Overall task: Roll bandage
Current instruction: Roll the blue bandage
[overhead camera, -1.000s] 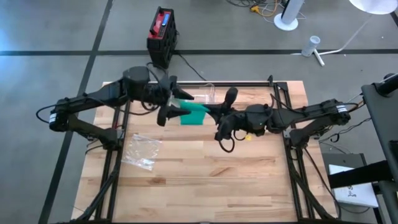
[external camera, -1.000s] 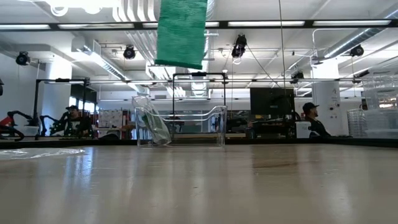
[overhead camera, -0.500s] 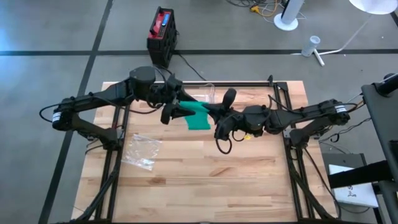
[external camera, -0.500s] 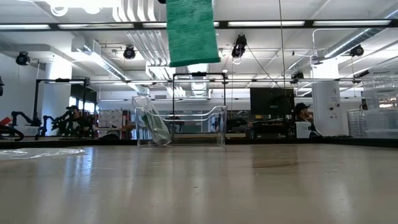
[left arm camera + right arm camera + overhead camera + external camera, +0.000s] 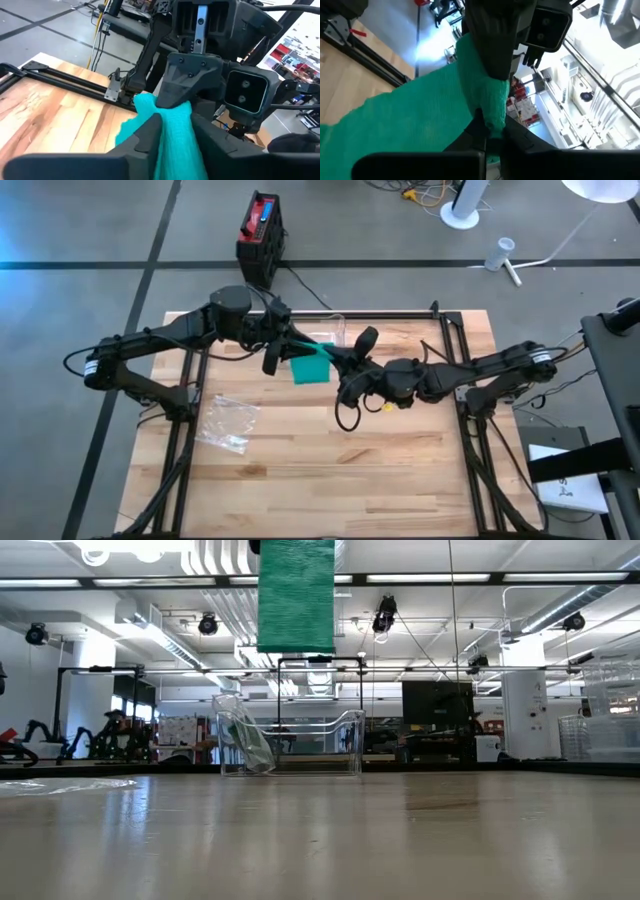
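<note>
Far left on the pale wood-plank tabletop we note a crumpled clear plastic bag, glossy and creased, lying flat near the left edge.

Left claw sits over the far middle of the tabletop. In the left wrist view its two dark fingers are pressed in against the green bandage, one on each flank of the cloth, so we read it as closed on the fabric.

The bandage is a soft, finely woven teal-green strip, held in the air between the two claws above the far centre of the tabletop, clear of the wood. From the low view it hangs as a flat, straight-sided band with a ribbed knit texture.

Behind it, at the far edge, stands a clear rigid box, rectangular and open-topped.

Right claw meets the bandage from the right. Its fingers are pinched tight together on the cloth's edge, fabric bunched at the tips.
</note>
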